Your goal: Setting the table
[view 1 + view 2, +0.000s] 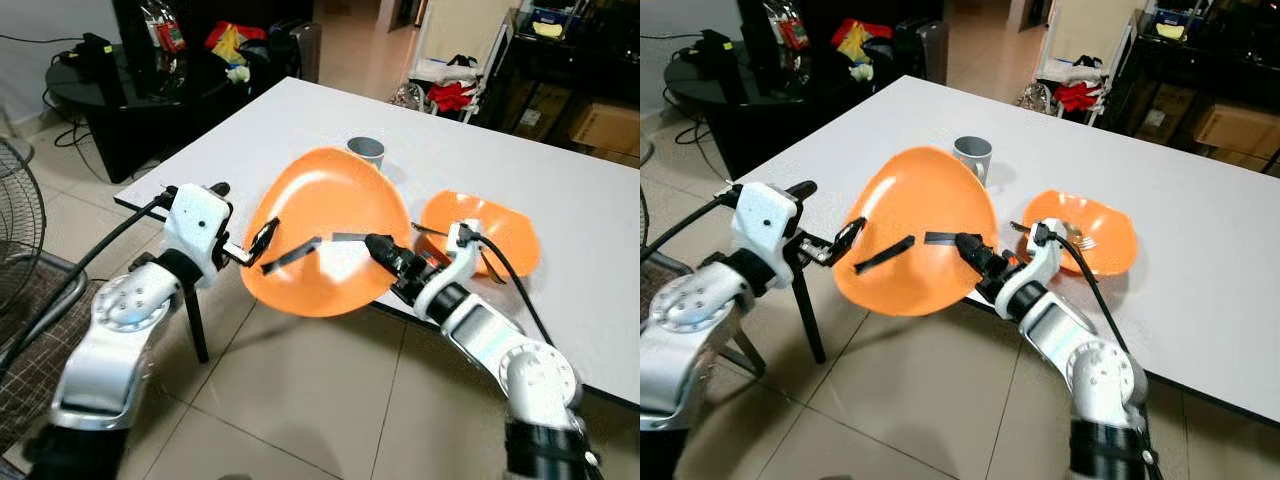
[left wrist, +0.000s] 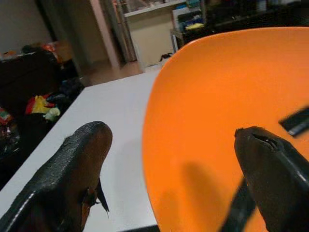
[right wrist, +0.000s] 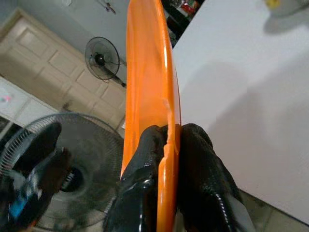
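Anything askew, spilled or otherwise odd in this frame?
The big orange plate is tilted steeply on edge over the table's near edge, not lying flat. The right gripper pinches its rim, and the left gripper is open at the opposite rim. The second orange plate already holds cutlery. Nothing is spilled.

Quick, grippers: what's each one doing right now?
Left gripper: open, fingers straddling the rim of the orange plate, not clamped.
Right gripper: shut on the plate's rim, holding it tilted up at the table edge.

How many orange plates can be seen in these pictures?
2. One orange plate is held tilted by the right gripper beyond the table edge; the other plate lies on the white table.
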